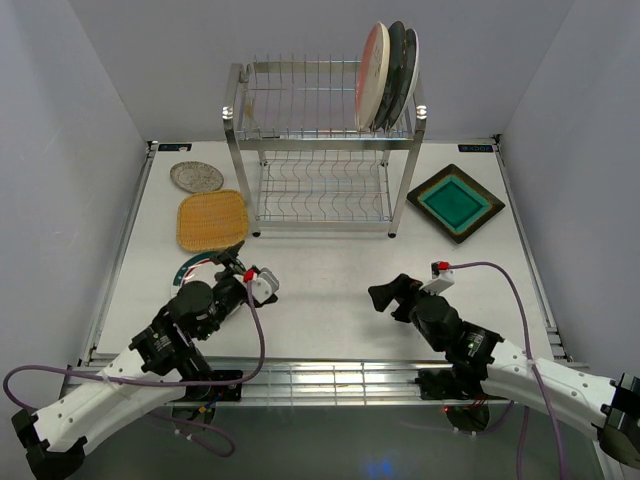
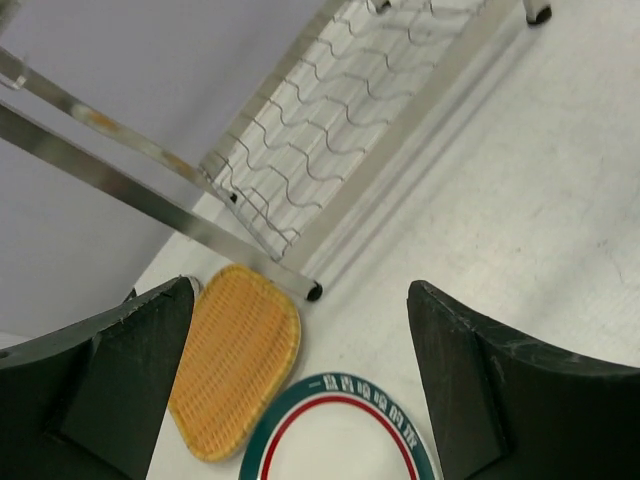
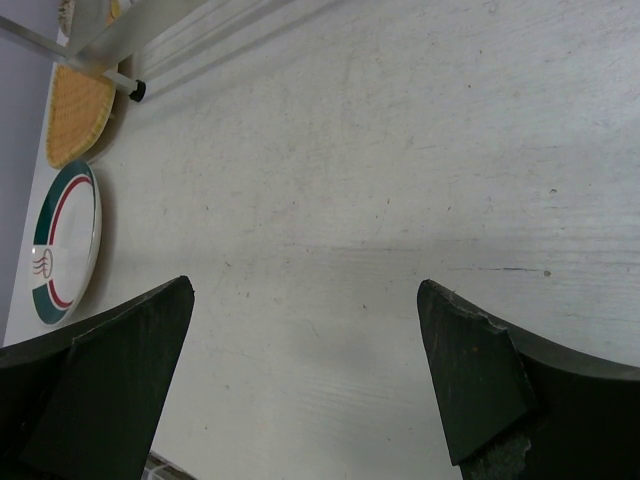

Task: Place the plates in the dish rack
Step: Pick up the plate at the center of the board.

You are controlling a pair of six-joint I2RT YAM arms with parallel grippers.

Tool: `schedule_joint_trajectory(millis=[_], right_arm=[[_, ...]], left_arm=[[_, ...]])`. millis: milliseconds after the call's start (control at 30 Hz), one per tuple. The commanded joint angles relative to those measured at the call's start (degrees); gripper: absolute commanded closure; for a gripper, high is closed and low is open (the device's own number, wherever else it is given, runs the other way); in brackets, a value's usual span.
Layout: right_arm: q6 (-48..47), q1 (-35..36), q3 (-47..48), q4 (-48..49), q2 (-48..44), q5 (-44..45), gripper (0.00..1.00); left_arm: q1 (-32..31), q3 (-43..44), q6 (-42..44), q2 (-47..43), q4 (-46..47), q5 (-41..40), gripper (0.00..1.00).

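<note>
green-rimmed plate is lying flat on the desk, just beside the yellow woven plate | left jaws are being held wide above its rim, empty (right jaws wide too, idle) | rim is being judged the best pinch point, one finger under the lip; dish rack is standing well beyond

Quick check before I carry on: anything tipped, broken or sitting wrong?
Nothing stands out. Three plates stand on edge in the top tier of the dish rack. The green-rimmed plate, yellow woven plate, silver-grey plate and teal-centred square plate lie flat on the table, unbroken.
</note>
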Motion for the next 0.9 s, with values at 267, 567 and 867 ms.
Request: schedule_joint_trajectory(millis=[267, 567, 867], right_arm=[[-1.0, 0.2, -1.9, 7.9, 2.5, -2.3, 0.02], [0.0, 0.2, -3.1, 8.5, 1.9, -2.5, 0.02], [0.2, 0.2, -3.3, 9.1, 2.3, -3.0, 0.02]], left_arm=[[0.2, -7.3, -3.9, 10.2, -11.4, -11.1, 0.02], [0.2, -11.5, -6.8, 13.4, -12.1, -14.4, 0.03], [0.1, -14.5, -10.3, 16.5, -11.0, -19.0, 0.12]])
